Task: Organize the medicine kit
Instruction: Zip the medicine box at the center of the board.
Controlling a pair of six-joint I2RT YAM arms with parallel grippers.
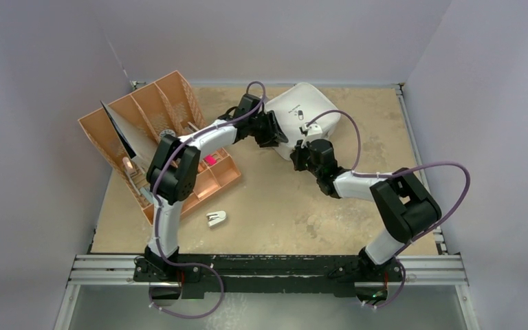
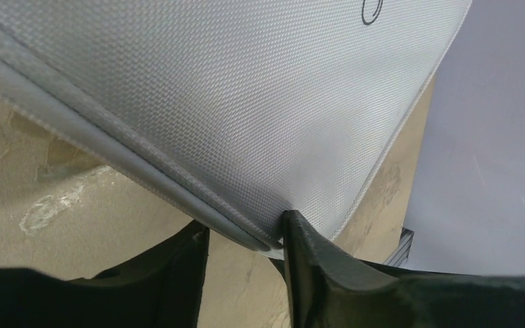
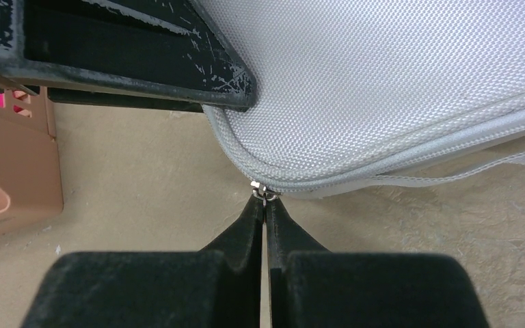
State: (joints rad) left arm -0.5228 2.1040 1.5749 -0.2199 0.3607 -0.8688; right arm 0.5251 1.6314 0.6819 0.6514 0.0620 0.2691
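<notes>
Left fingers (image 2: 307, 256) stand part open astride the rim of the grey medicine kit (image 2: 246, 102), while right fingers (image 3: 246, 229) are pinched closed on its metal zip pull (image 3: 262, 194).

Light: even and diffuse, from above; moderately bright, cool cast.
Shadows: soft and faint beneath the arms on worktop (image 1: 282, 206).
Glare: none; slight sheen on medicine kit (image 2: 246, 102) weave.
Focus: weave and zip pull (image 3: 263, 194) crisp; left pincer (image 2: 246, 236) and right pincer (image 3: 266, 205) near-black, soft, detail lost.
Overhead view: coarser, slightly soft.
</notes>
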